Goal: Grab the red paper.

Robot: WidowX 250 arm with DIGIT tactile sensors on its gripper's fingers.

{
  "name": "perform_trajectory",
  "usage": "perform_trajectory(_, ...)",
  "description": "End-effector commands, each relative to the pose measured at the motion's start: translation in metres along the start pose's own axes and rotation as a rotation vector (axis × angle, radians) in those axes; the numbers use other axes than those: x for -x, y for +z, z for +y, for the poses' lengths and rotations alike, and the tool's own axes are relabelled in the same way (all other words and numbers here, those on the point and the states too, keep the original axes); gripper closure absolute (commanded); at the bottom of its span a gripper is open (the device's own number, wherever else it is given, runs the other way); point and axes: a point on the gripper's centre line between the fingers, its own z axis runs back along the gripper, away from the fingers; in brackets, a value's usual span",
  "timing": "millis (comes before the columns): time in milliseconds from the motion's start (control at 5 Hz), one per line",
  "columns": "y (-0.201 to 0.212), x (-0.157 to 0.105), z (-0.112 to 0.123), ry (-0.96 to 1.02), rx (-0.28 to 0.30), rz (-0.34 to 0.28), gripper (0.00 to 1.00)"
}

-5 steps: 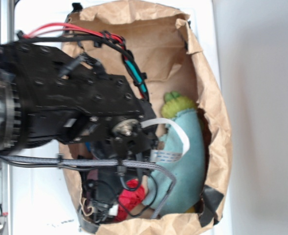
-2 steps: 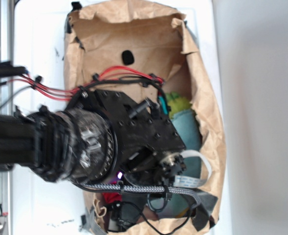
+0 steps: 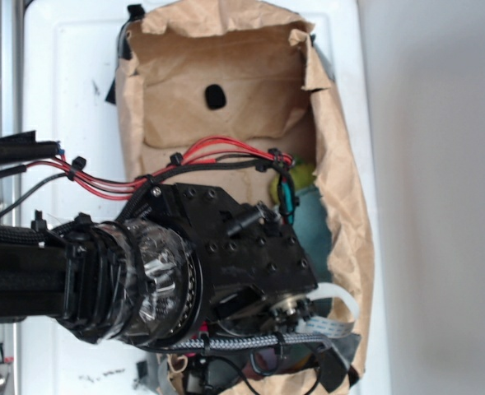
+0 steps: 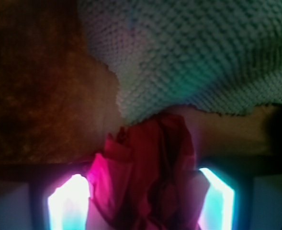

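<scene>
Hand point(image 4: 141, 201) w/ fingers point(image 4: 66, 203) on both sides of the red paper point(image 4: 148, 177), gripping it, just below teal cloth point(image 4: 188, 52) in paper bag point(image 3: 226, 90).

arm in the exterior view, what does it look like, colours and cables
The arm is matte black with bolted plates and a round ribbed joint. Red and black wires run over it, held by black ties, with a teal connector. A grey braided cable and a white flat ribbon sit near its wrist.

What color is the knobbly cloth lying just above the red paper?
Pale teal-green, with a bumpy woven texture; the cloth above the red paper shows best in the wrist view.
</scene>
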Motion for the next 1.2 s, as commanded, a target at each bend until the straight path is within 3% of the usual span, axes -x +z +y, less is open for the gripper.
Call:
perform_trajectory(0, 0.027, 0.005, -0.002, -0.013, -0.123, -0.042, 1.00)
perform_trajectory(200, 0.055, 0.007, 0.017, 0.085, -0.157, -0.119, 1.00)
perform_trajectory(400, 0.092, -0.004, 0.062, 0.151, -0.196, -0.176, 1.00)
perform_trajectory(600, 0.112, -0.005, 0.083, 0.217, -0.251, -0.203, 1.00)
perform_trajectory(800, 0.131, -0.006, 0.101, 0.261, -0.325, -0.249, 1.00)
perform_trajectory(1000, 0.146, -0.005, 0.096, 0.210, -0.379, -0.287, 1.00)
